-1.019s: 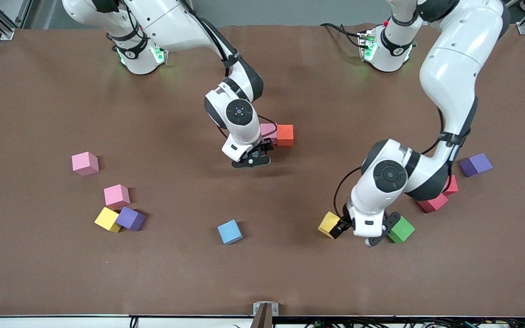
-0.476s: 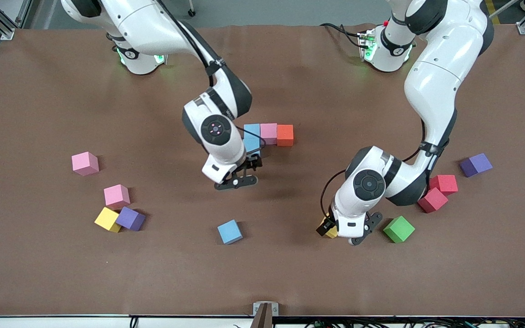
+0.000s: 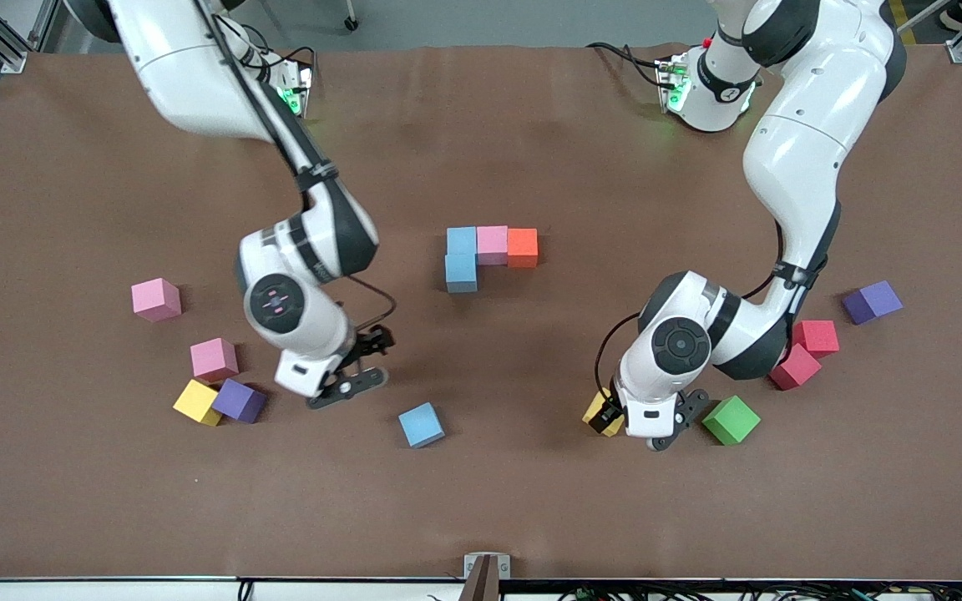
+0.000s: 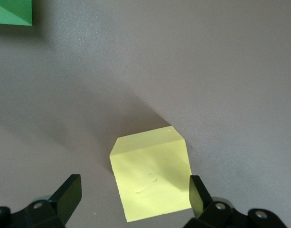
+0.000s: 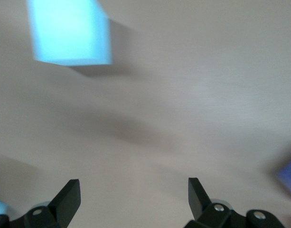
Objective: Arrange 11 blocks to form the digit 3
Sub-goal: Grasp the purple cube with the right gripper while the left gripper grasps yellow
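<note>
Two light blue blocks (image 3: pixel 462 240) (image 3: pixel 461 273), a pink block (image 3: pixel 492 244) and an orange block (image 3: pixel 523 247) sit joined in an L at mid-table. My left gripper (image 3: pixel 642 427) (image 4: pixel 134 185) is open and low over a yellow block (image 3: pixel 596 411) (image 4: pixel 152 178). That block lies between the fingers, close to one fingertip (image 4: pixel 196 190). My right gripper (image 3: pixel 362 365) (image 5: pixel 132 185) moves open and empty over bare table, near a loose light blue block (image 3: pixel 421 425) (image 5: pixel 69 31).
A green block (image 3: pixel 731 419) (image 4: pixel 12 12), two red blocks (image 3: pixel 815 336) (image 3: pixel 792 367) and a purple block (image 3: pixel 872 301) lie toward the left arm's end. Two pink blocks (image 3: pixel 155 299) (image 3: pixel 214 359), a yellow block (image 3: pixel 196 401) and a purple block (image 3: pixel 239 401) lie toward the right arm's end.
My right gripper has left the joined blocks and swung toward the front camera, passing near the loose light blue block. My left gripper came down a little over the yellow block.
</note>
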Controlling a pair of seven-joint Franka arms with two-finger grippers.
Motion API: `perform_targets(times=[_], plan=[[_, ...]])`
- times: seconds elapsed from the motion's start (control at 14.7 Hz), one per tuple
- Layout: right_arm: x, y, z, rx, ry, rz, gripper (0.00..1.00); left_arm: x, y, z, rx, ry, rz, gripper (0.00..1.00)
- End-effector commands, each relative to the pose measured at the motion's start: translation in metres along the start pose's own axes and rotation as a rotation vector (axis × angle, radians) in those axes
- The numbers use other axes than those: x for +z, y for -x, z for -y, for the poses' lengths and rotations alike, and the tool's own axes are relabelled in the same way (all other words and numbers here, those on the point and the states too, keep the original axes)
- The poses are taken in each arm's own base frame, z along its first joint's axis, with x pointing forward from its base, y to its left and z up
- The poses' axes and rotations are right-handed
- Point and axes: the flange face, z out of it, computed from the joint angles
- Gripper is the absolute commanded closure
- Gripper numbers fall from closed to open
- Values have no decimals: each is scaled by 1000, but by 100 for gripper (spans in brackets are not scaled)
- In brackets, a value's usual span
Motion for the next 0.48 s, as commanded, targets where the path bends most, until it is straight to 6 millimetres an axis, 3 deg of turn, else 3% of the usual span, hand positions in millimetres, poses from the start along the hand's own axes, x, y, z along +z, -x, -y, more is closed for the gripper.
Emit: perform_targets(times=[0.0,0.07,0.2,0.41], plan=[[-5,9,-69,-143,-11,5,0,8,0,-8,-22,33,1,0],[-4,14,-94,-213,-11,5,0,7,-1,-8,-24,41,-2,0],[-4,21,-125,-335,-9,-1,0,12,-1,-8,-25,52,0,0],[-2,32,-160,-512,0,0,0,21,-5,-6,-63,53,-3,0]])
